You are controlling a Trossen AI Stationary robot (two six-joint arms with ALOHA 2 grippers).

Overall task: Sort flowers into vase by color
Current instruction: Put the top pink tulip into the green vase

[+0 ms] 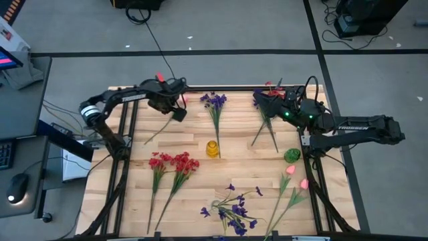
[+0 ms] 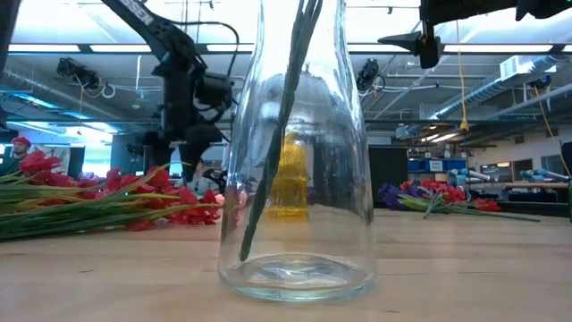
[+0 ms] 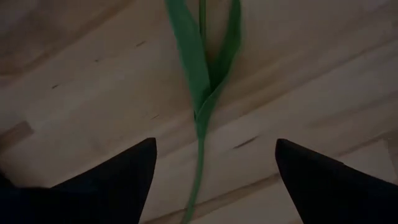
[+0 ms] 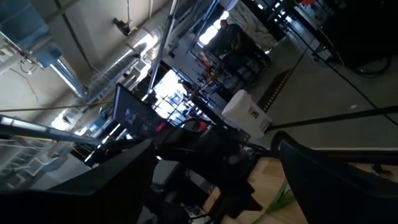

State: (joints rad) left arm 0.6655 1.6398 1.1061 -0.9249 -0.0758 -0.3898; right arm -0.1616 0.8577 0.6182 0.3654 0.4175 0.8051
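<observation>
My left gripper (image 1: pixel 177 112) points down, open, over a flower stem (image 1: pixel 159 129) lying flat on the far left of the table. In the left wrist view the green stem and its long leaves (image 3: pixel 202 81) run between my fingers without touching them. My right gripper (image 1: pixel 259 100) hangs open and level in the air above the far right, over dark purple and red flowers (image 1: pixel 267 127). On the table lie red flowers (image 1: pixel 172 163), purple flowers (image 1: pixel 215 102) and pink buds (image 1: pixel 295 177). A clear glass vase (image 2: pixel 295 179) with dark stems in it stands close in the low view.
A small yellow vase (image 1: pixel 212 148) stands at the table's middle and a green one (image 1: pixel 291 156) to its right. More purple blooms (image 1: pixel 231 211) are near the front edge. Black frame rails (image 1: pixel 126 144) run along both sides of the wooden top.
</observation>
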